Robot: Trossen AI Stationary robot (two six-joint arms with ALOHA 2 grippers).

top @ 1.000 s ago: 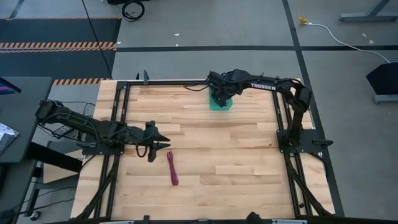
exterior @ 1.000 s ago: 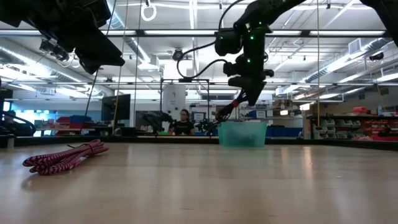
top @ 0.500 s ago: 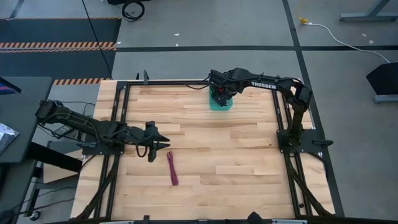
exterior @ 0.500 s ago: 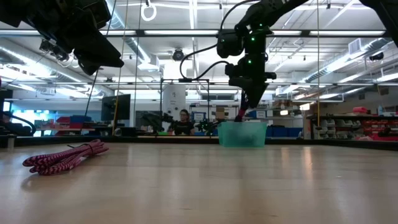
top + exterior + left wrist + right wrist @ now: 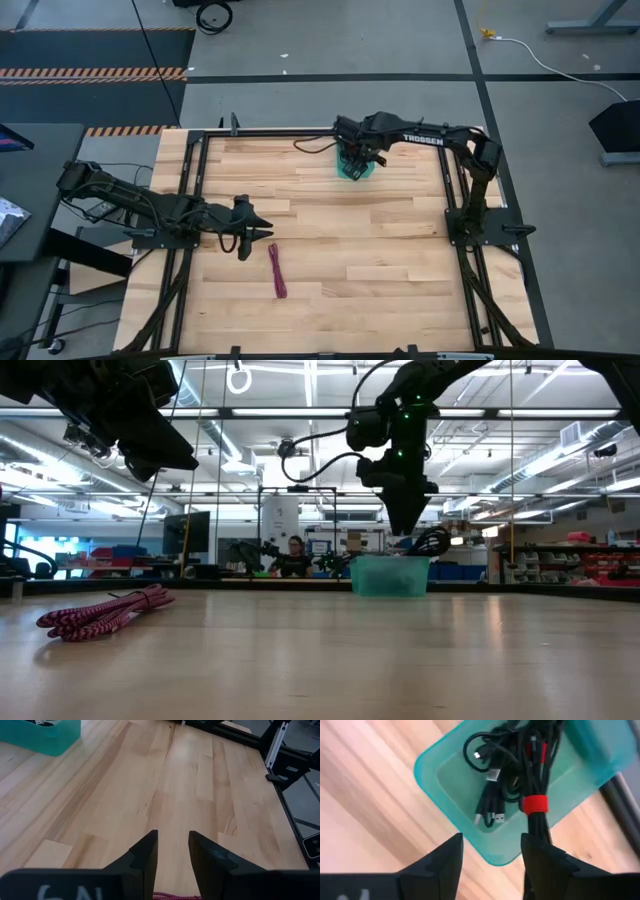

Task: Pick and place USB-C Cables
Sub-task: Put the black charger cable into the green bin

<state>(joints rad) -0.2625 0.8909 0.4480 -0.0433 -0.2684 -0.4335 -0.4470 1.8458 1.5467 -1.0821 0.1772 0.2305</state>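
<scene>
High view: the right gripper (image 5: 357, 157) hung over the teal bin (image 5: 354, 171) at the far side of the table (image 5: 380, 250), while the left gripper (image 5: 256, 233) waited near the table's left edge, just beside the purple-magenta cable (image 5: 277, 270) lying loose on the wood. That cable was not yet in the bin.

Low view: a black cable loop (image 5: 430, 542) stuck up above the rim of the bin (image 5: 390, 576) under the right gripper (image 5: 402, 520). The risk was plain — a cord riding the rim could spill out, or catch on a finger as the arm rose and be dragged off.

Left wrist view: the left gripper's fingers (image 5: 148, 857) stood partly apart, holding nothing, with the magenta cable (image 5: 172, 895) just showing below them. A descent placed slightly off could nudge the bundle aside rather than straddle it.

Right wrist view: the right gripper's fingers (image 5: 447, 857) were about half open. A black bundle with a red tie (image 5: 535, 805) lay between them and rose up from inside the bin. Whether the fingers touched it I could not tell. If it leaned past the edge, its weight might pull it over onto the table.
</scene>
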